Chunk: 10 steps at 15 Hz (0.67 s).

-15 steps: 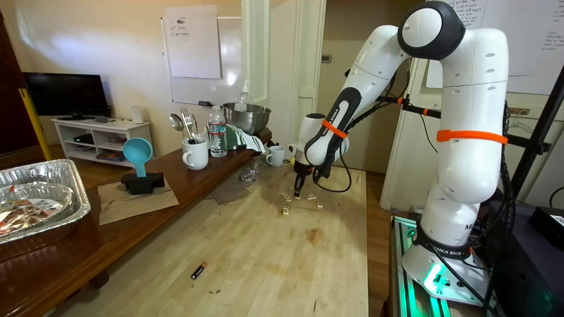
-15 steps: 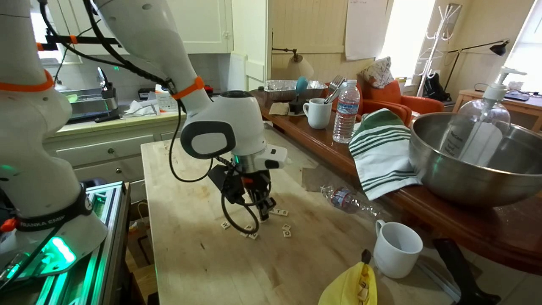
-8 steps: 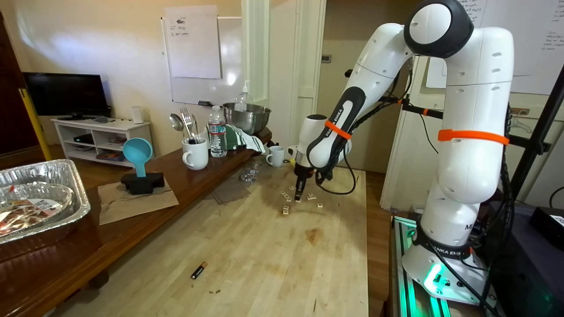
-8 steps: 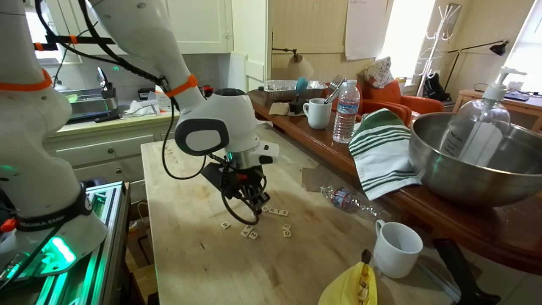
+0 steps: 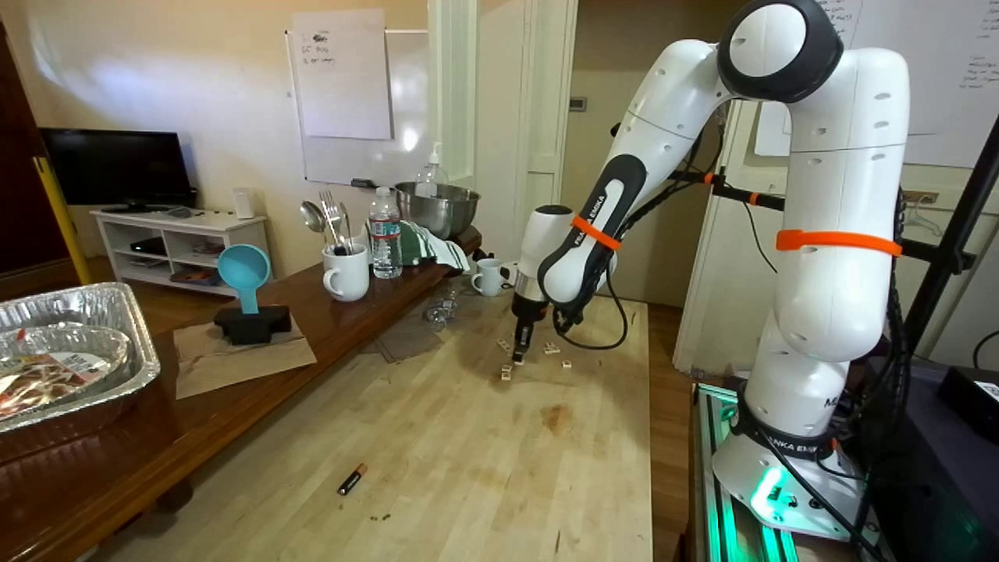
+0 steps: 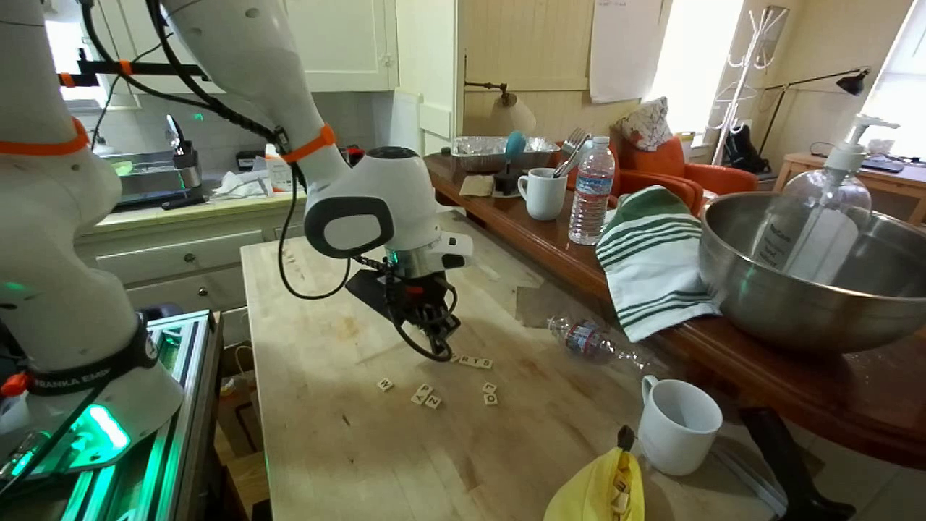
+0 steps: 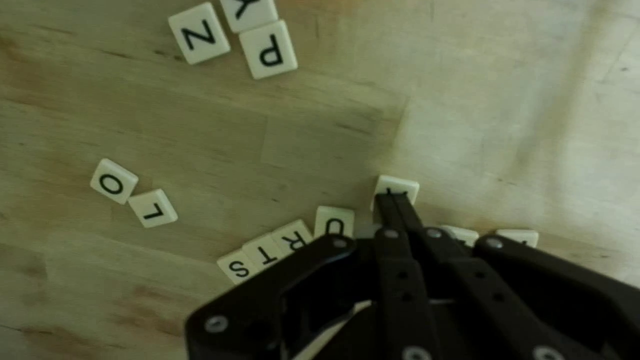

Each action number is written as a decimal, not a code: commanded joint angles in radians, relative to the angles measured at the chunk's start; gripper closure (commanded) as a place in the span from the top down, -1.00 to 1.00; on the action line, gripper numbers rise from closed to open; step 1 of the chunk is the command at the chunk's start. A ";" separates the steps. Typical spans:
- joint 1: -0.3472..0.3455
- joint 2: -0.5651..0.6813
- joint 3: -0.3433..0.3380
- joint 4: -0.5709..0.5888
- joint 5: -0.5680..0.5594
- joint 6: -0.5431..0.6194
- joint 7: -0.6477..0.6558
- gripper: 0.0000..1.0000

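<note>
One pale wooden tabletop (image 5: 484, 468) extends before you. Note the gripper (image 7: 391, 196): its two fingers (image 7: 386, 212) stand together, their tips over one letter tile (image 7: 397, 185) on that surface; you cannot tell whether they touch it. Around it, the wrist view gives you these counts: one row of three tiles (image 7: 263, 252), marked R, T and S; one partly covered tile (image 7: 334, 215) between that row and the fingertips; one pair, O (image 7: 114, 181) and L (image 7: 153, 208); one cluster of three (image 7: 268, 49); two partly hidden tiles (image 7: 518, 236) on the fingers' opposite side. In both exterior views, you count two white mugs (image 6: 680, 427) and one steel bowl (image 6: 803, 311).
</note>
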<state>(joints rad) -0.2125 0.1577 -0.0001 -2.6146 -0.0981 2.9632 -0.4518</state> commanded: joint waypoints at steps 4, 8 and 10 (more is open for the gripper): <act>0.018 0.077 0.020 0.020 0.007 0.070 -0.013 -1.00; 0.016 0.089 0.027 0.030 0.002 0.085 -0.011 -1.00; 0.015 0.092 0.032 0.034 0.003 0.083 -0.013 -1.00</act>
<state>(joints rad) -0.1994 0.1796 0.0187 -2.6011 -0.0986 3.0090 -0.4536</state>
